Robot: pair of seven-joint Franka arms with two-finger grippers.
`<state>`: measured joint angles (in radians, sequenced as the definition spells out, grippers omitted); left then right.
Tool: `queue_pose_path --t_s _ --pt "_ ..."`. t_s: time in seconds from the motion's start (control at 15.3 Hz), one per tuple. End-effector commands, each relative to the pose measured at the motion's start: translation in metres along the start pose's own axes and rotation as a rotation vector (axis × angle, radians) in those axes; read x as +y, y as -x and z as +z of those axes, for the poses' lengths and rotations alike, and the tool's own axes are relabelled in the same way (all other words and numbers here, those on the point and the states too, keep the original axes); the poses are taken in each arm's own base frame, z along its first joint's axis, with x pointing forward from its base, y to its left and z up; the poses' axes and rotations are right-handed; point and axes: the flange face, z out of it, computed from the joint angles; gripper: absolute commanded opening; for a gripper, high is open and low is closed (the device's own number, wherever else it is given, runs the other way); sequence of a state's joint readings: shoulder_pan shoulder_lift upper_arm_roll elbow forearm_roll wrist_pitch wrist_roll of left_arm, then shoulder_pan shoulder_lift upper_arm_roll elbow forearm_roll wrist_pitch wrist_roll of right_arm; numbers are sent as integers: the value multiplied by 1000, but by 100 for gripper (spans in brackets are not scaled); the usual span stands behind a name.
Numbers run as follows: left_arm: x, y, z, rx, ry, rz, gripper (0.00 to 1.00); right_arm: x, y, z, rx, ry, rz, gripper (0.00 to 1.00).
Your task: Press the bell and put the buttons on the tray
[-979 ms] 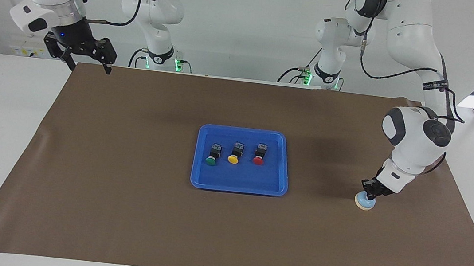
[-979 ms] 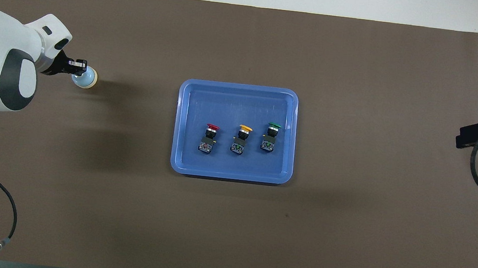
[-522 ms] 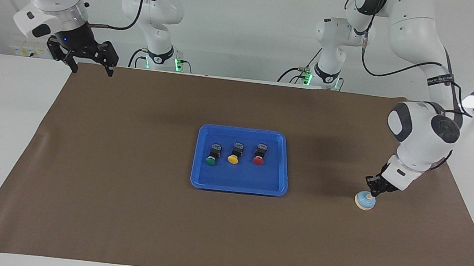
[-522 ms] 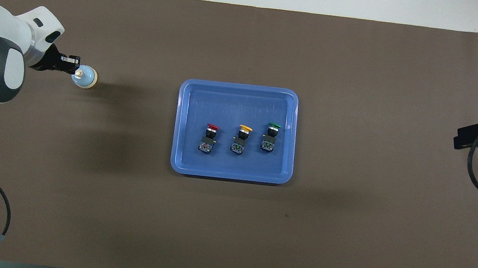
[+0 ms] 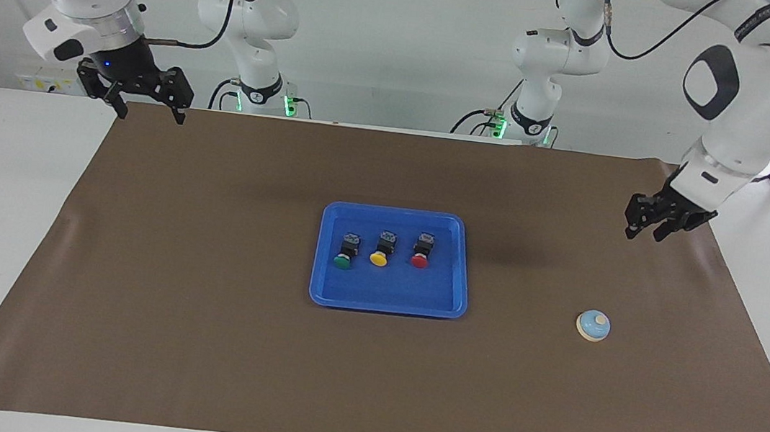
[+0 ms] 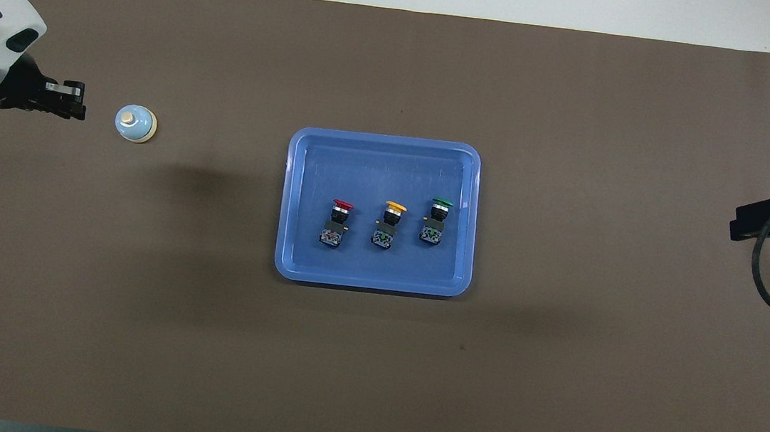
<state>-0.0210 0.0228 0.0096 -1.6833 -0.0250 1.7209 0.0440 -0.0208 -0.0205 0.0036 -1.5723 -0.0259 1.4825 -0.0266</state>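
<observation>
We saw left gripper (image 5: 645, 233) raised over brown mat (image 5: 197, 339), clear of bell (image 5: 593, 326), holding nothing; its jaws were about half open; could not tell whether they were moving. Right gripper (image 5: 148, 114) waited aloft over mat edge at right arm's end, jaws spread, empty. Bell sat on mat toward left arm's end, well apart from tray (image 5: 388, 296). We found red button (image 5: 421, 249), yellow button (image 5: 381, 247), green button (image 5: 346, 249) in row inside tray at mat centre.
</observation>
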Motion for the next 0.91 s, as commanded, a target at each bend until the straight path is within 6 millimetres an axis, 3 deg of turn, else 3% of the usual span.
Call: queue_pose_path --t_s 0.0,0.26,0.85 --pt "4 30 -20 -35 -5 -20 100 6 5 -1 3 5 -9 100" --pt "15 34 -18 -48 -5 -5 100 6 5 -1 1 5 -8 100" --pt "12 40 -18 -92 -4 -8 100 6 5 -1 1 5 -8 100"
